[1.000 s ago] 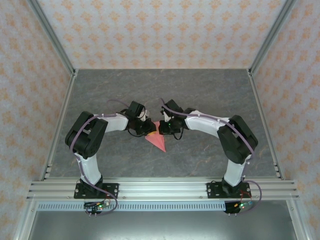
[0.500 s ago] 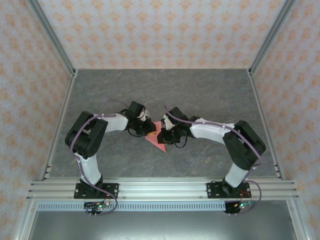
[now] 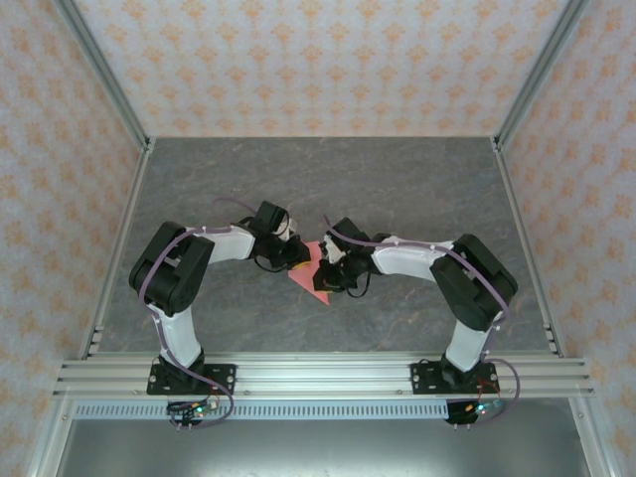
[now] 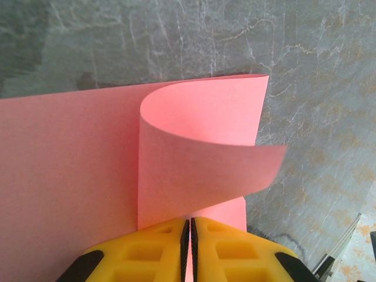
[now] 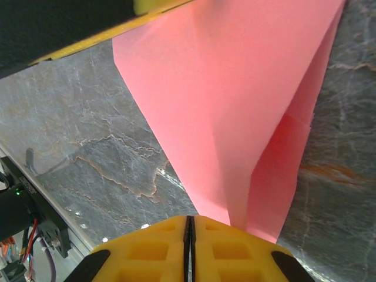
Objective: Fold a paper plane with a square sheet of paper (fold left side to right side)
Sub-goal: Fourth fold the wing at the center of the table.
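Square sheet of paper (image 3: 310,273), partly folded to a point, lying on the surface (image 3: 397,189) between both arms. The left gripper (image 4: 188,226), pads pressed together, is pinching a curled flap (image 4: 194,170) at the sheet's left edge, apparently holding it still near the table. The right gripper (image 5: 189,222), likewise pressed together, is moving along the fold toward the sheet's near point, probably pressing the crease, though a pinch cannot be confirmed. The wrist views are revealing curl and layering that the overhead view is flattening, while the overhead view is supplying both arms' placement around the sheet.

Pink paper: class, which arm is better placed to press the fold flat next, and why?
Probably the right. The right gripper, shut, is moving toward the pointed end of the pink paper, in line with the crease. The left gripper, also shut, meets the curled flap, seemingly steadying it.
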Tool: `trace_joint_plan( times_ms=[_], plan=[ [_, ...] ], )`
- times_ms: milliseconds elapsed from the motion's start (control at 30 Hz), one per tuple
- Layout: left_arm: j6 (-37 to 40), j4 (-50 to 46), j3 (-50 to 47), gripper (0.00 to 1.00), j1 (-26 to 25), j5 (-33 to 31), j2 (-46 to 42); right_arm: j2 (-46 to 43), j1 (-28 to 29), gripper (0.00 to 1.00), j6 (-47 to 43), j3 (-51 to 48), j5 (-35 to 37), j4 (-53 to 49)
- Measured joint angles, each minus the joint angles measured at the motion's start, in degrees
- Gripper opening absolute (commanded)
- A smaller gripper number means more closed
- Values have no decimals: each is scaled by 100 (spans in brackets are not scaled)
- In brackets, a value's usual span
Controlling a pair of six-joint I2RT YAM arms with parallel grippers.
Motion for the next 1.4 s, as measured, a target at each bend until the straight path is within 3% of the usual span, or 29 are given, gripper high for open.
trace_joint_plan(
  times_ms=[1400],
  plan=[
    [0,-9,0,14,-4,0,0,109,87,11,-216,-2,396,-262]
  ],
)
